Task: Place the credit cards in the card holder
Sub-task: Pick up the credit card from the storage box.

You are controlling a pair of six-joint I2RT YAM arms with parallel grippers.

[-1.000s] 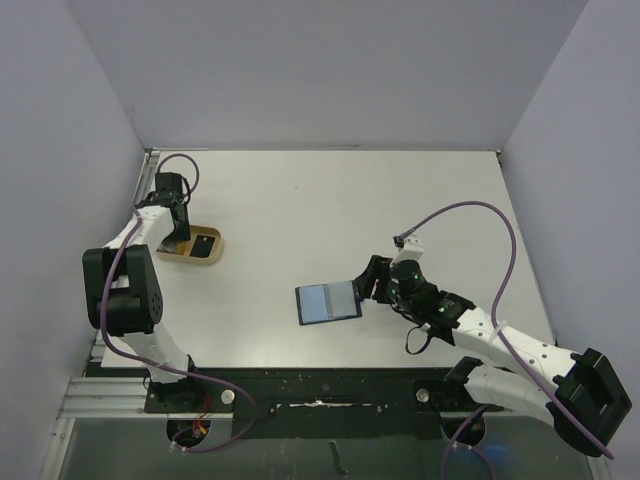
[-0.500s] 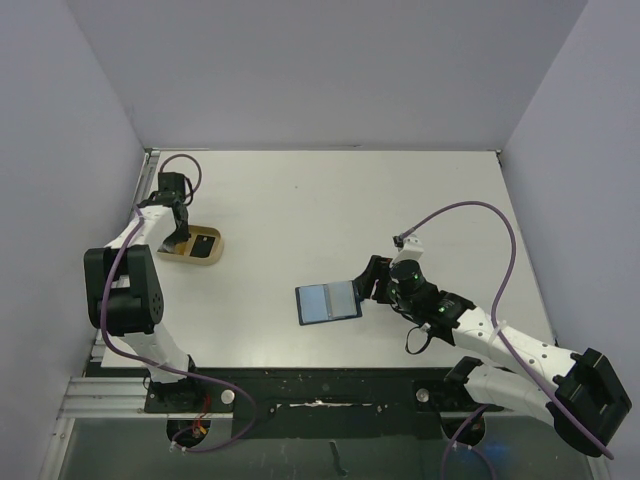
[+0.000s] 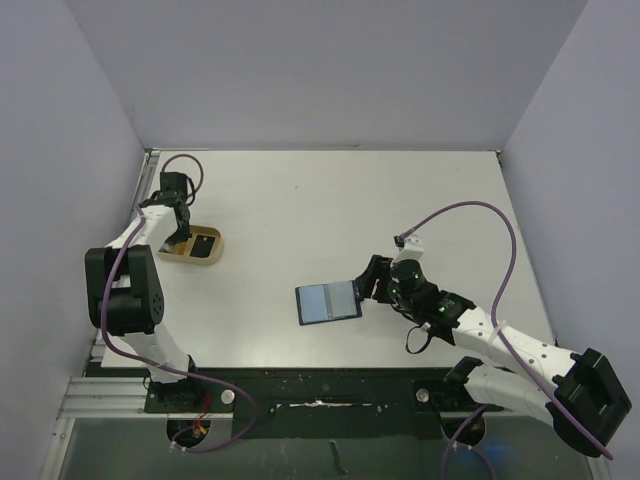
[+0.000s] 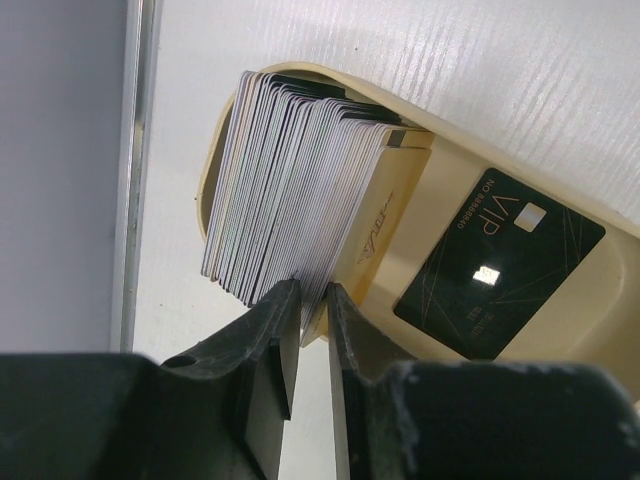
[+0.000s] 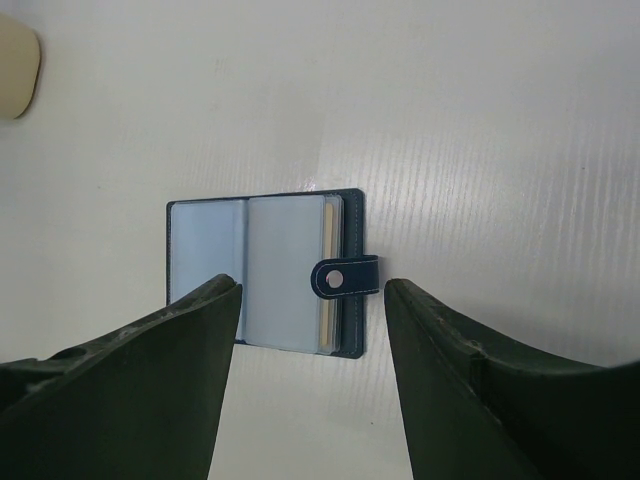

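Note:
A stack of credit cards [image 4: 290, 190] stands on edge in the beige tray [image 4: 600, 300] at the table's far left. A black VIP card [image 4: 495, 265] lies flat in the tray beside the stack. My left gripper [image 4: 312, 300] is over the tray [image 3: 192, 260], its jaws nearly shut on the edges of a few cards at the tan end of the stack. The navy card holder [image 3: 328, 301] lies open on the table, light blue sleeves up. My right gripper [image 5: 312, 288] is open just above it [image 5: 270, 270], its jaws either side of the snap tab [image 5: 345, 277].
A metal rail [image 3: 148, 190] and the left wall stand close beside the tray. Purple cables loop over both arms. White table surface lies between tray and card holder. A corner of the tray shows in the right wrist view [image 5: 15, 50].

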